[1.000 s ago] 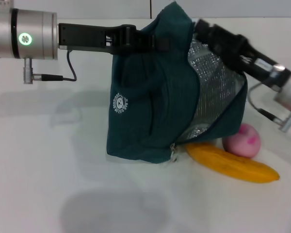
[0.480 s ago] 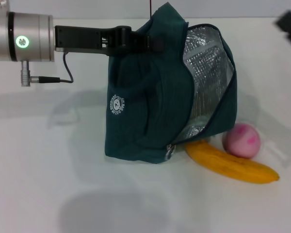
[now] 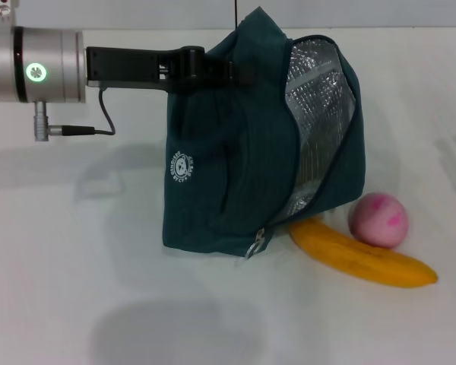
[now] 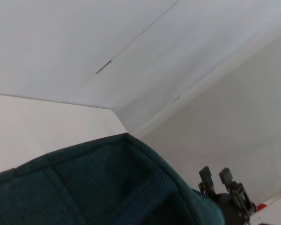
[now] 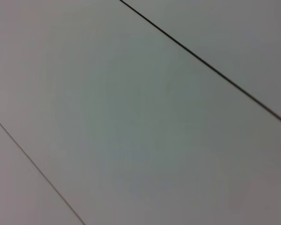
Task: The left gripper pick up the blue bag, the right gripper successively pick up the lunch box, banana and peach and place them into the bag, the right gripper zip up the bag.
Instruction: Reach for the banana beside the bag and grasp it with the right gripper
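The left gripper (image 3: pixel 232 72) reaches in from the left, its jaws pinching the top of the blue bag (image 3: pixel 235 175), which stands on the white tabletop (image 3: pixel 76 266) with its mouth open and silver lining showing. Just beside the bag's lower right corner lie the banana (image 3: pixel 361 257) and the peach (image 3: pixel 378 219), touching each other. The right gripper is out of view.

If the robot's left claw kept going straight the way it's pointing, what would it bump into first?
The left gripper points sideways toward the robot's right, and it is already at the top of the blue bag. Going straight on, it would probably push into the bag's fabric first, then its silver lining, though depth is hard to judge.
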